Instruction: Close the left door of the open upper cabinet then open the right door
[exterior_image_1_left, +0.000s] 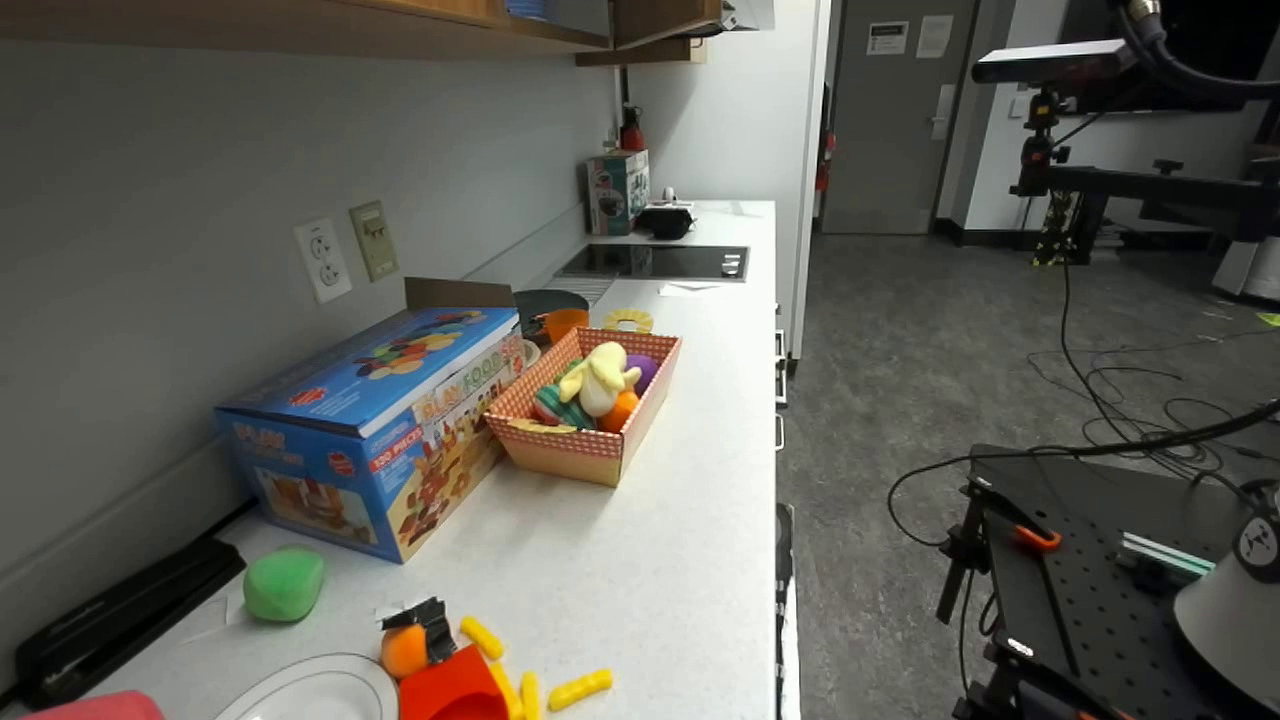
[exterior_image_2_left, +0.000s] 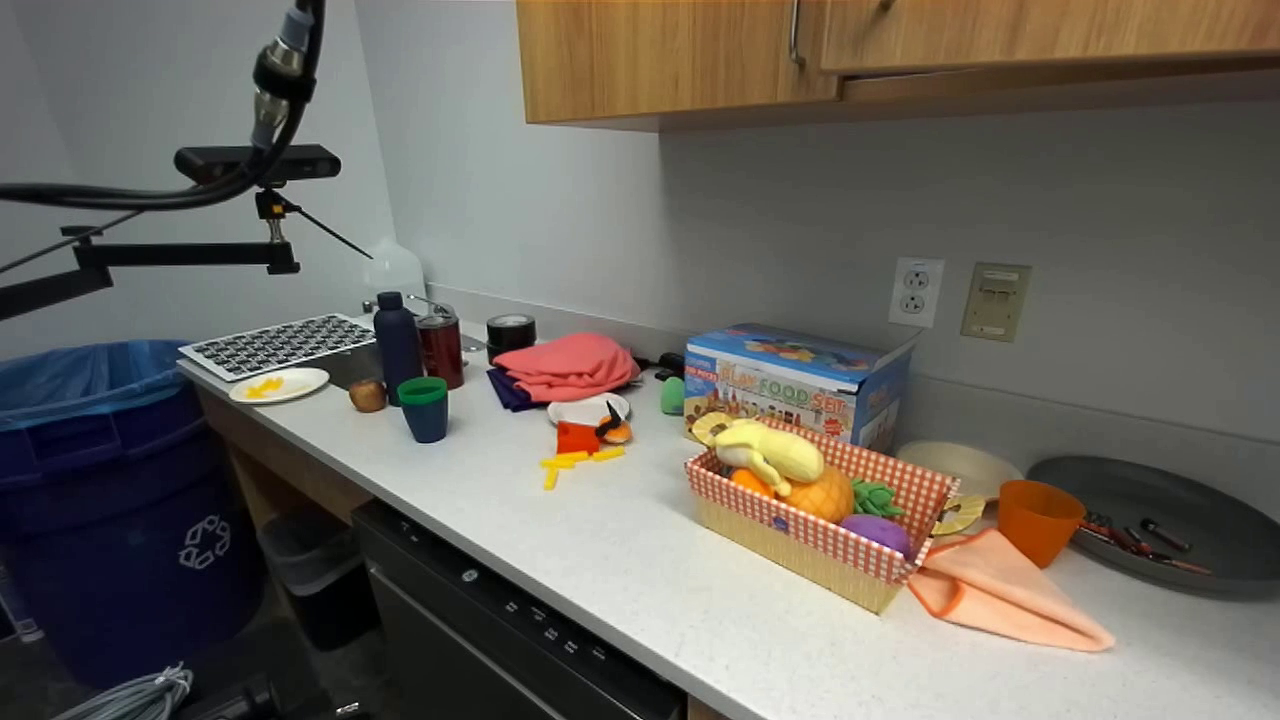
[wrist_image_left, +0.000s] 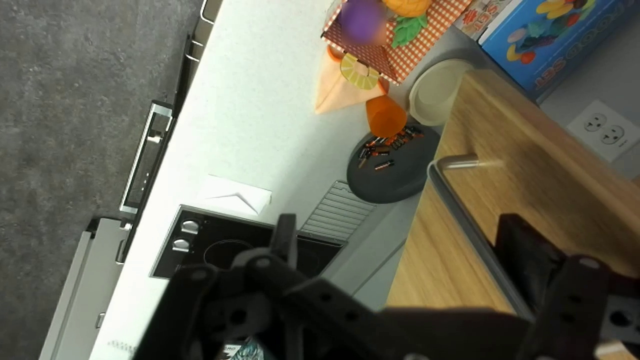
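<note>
In both exterior views the light wood upper cabinet (exterior_image_1_left: 450, 45) is cropped by the top edge. Its left door (exterior_image_2_left: 660, 60) lies flat with the front; the right door (exterior_image_2_left: 1060, 25) sits proud of it, ajar. Seen from along the counter, that right door (exterior_image_1_left: 660, 18) sticks out beside an uncovered shelf. The wrist view shows a wooden door face (wrist_image_left: 437, 267) with a metal bar handle (wrist_image_left: 462, 219). My gripper (wrist_image_left: 400, 220) is open wide, the handle passing between its fingers near the right-hand one. Contact is hard to judge. The left-hand finger (wrist_image_left: 285, 237) appears past the door's edge.
Below runs a white countertop (exterior_image_1_left: 700, 420). It carries a blue play food box (exterior_image_2_left: 800, 385), a checked basket (exterior_image_2_left: 790, 550) of toy food, a dark plate (exterior_image_2_left: 1180, 500) and an orange cup (exterior_image_2_left: 1040, 520). A cooktop (exterior_image_1_left: 655, 262) lies farther along.
</note>
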